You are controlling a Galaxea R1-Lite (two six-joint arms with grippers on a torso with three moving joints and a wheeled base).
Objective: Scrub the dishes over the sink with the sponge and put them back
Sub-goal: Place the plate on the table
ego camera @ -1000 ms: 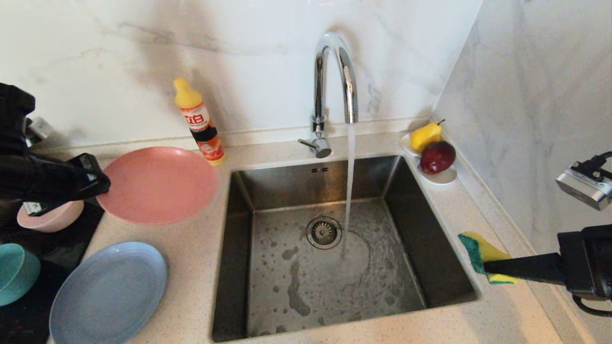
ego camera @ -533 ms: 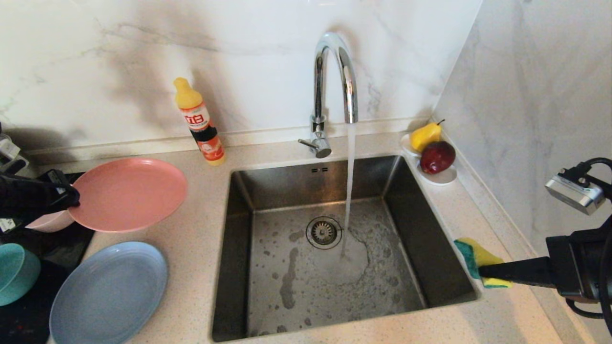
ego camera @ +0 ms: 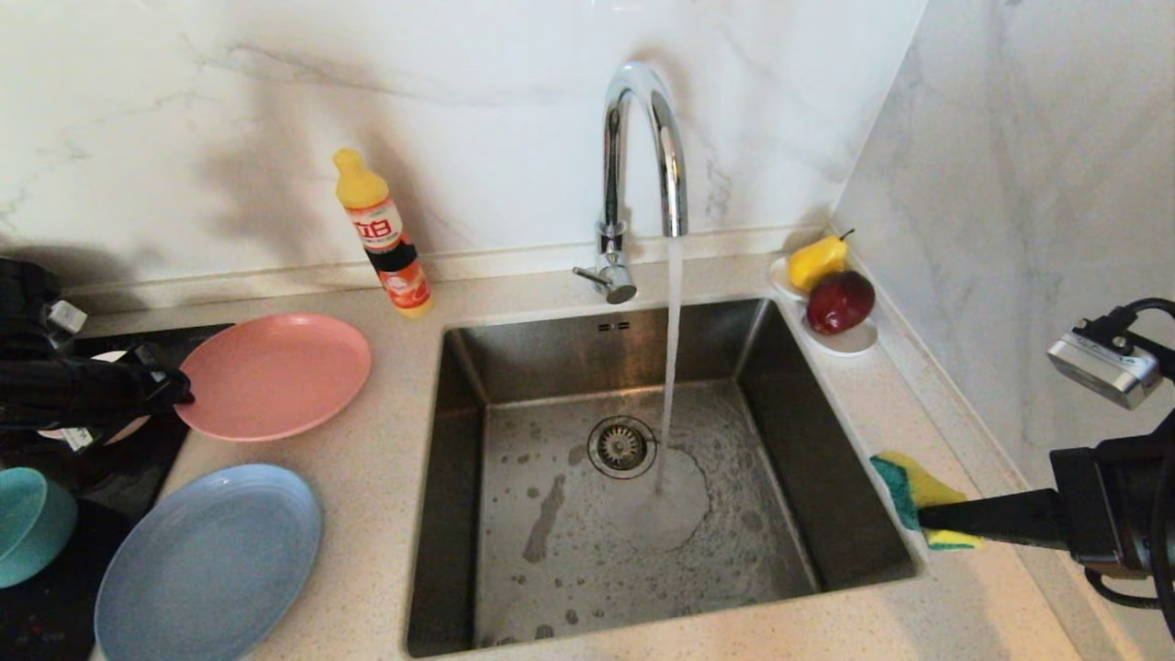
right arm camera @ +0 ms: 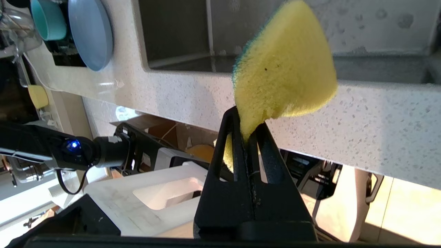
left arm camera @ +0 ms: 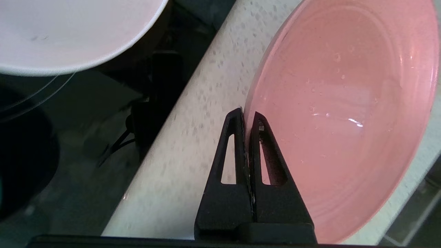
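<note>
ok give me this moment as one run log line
left gripper shut on salmon-pink plate rim, over counter | right gripper shut on sponge beside sink | tap running

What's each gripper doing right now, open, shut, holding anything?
Left gripper: jaws shut on the rim of the salmon-pink plate.
Right gripper: jaws shut on the sponge, by the sink.

Dishes, sponge, sink: items as placed

Salmon-pink plate [ego camera: 275, 375] on counter left of sink [ego camera: 633, 477], rim pinched by left gripper [left arm camera: 247, 117]. Pale pink bowl [left arm camera: 69, 31] beside it; light blue plate [ego camera: 209, 560] flat in front; teal bowl [ego camera: 32, 523] at far left. Yellow-green sponge [ego camera: 918, 496] clamped in right gripper [right arm camera: 248, 127] at sink's right edge.
</note>
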